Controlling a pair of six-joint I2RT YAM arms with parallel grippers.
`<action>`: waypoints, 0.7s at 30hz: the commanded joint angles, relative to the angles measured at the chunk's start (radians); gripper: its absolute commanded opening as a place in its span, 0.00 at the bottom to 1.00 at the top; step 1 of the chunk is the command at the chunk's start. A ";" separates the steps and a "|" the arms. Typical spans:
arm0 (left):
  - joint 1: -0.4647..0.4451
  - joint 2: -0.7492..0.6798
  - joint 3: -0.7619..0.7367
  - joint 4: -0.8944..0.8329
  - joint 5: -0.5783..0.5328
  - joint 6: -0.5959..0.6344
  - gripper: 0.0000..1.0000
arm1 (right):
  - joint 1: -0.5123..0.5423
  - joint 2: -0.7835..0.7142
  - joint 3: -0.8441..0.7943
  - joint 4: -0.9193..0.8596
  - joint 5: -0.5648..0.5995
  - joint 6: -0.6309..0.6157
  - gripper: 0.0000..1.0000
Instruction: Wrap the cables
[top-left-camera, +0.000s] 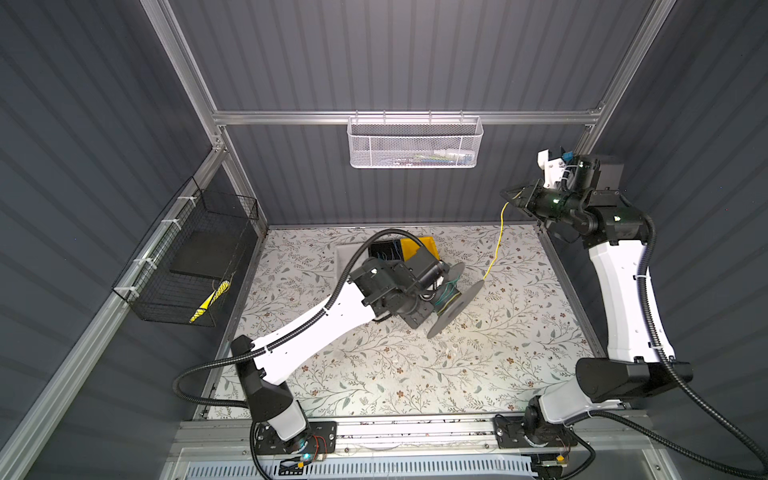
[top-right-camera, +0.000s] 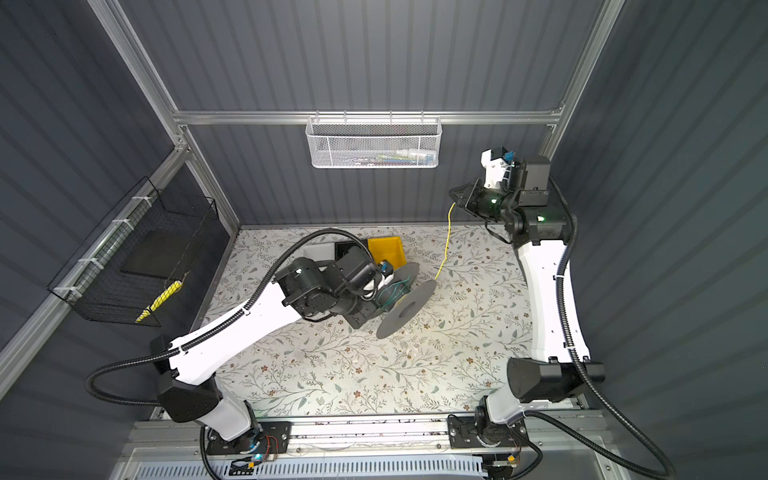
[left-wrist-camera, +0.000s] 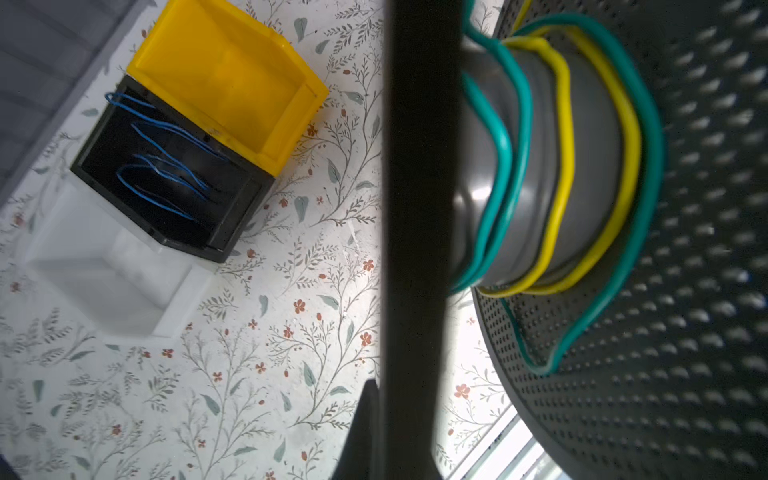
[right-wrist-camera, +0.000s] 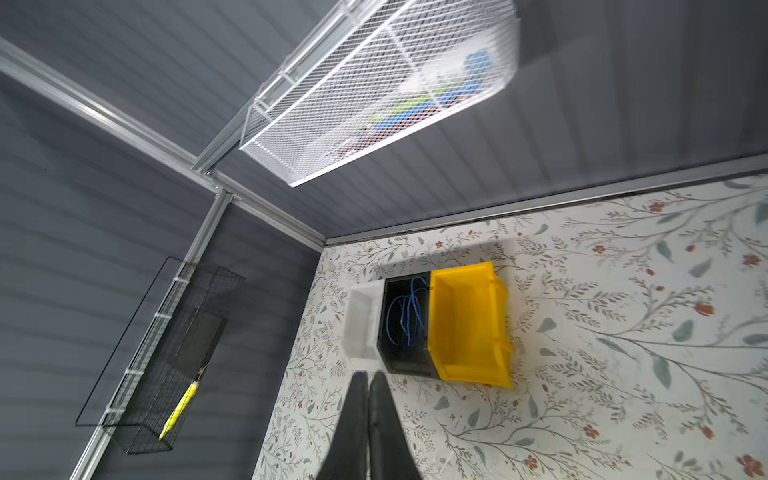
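The cable (top-left-camera: 498, 245) (top-right-camera: 448, 237) is a thin yellow wire. It hangs from my raised right gripper (top-left-camera: 509, 195) (top-right-camera: 455, 193) at the back right and runs down to a grey spool (top-left-camera: 455, 309) (top-right-camera: 405, 309). The right wrist view shows that gripper (right-wrist-camera: 368, 376) with its jaws pressed together, and the wire does not show there. My left gripper (top-left-camera: 446, 276) (left-wrist-camera: 409, 415) is shut on the spool's flange (left-wrist-camera: 419, 208) nearer the bins and holds the spool tilted over mid-table. Yellow cable turns (left-wrist-camera: 565, 145) and a green wire (left-wrist-camera: 511, 137) circle the hub.
A yellow bin (top-left-camera: 419, 245), a black bin (left-wrist-camera: 166, 166) holding blue wires and a white bin (left-wrist-camera: 104, 266) stand side by side at the back of the table. A white mesh basket (top-left-camera: 415, 143) hangs on the back wall and a black wire basket (top-left-camera: 187, 257) on the left wall.
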 joint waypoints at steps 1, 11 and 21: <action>-0.023 0.051 0.047 -0.102 -0.152 0.008 0.00 | 0.039 -0.018 0.038 0.058 -0.017 0.048 0.00; -0.022 0.148 0.144 -0.034 -0.184 -0.228 0.00 | 0.151 -0.170 -0.198 0.336 -0.107 0.255 0.00; 0.068 0.131 0.131 0.151 -0.091 -0.477 0.00 | 0.213 -0.352 -0.556 0.755 -0.235 0.602 0.00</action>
